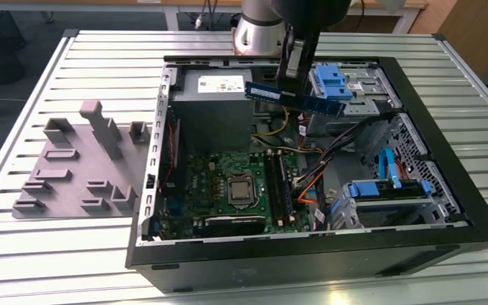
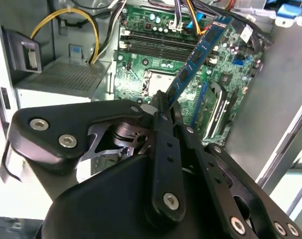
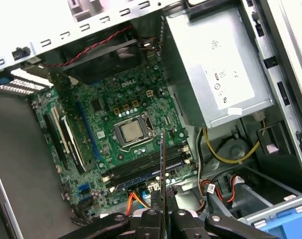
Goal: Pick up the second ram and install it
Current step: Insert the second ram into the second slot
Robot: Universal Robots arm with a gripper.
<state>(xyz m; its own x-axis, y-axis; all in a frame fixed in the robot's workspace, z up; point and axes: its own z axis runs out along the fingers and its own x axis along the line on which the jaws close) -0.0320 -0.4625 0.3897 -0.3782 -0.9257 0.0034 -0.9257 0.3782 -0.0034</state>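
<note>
My gripper (image 1: 292,77) hangs over the far part of the open computer case (image 1: 447,184), shut on the second ram (image 1: 296,99), a thin blue stick with black chips that lies roughly level in the air. In the second wrist view the ram (image 2: 201,49) sticks out from between the black fingers (image 2: 161,102) toward the green motherboard (image 2: 156,64). In the first wrist view the ram (image 3: 162,164) shows edge-on above the memory slots (image 3: 141,169), held by the gripper (image 3: 161,213). In the exterior view the slots (image 1: 278,184) lie well nearer and lower than the stick.
A gray plastic tray (image 1: 83,165) with upright blocks lies on the slatted table at the exterior view's left. Inside the case are the silver power supply (image 1: 214,105), the processor socket (image 1: 241,189), loose cables (image 1: 337,146) and blue drive brackets (image 1: 388,190).
</note>
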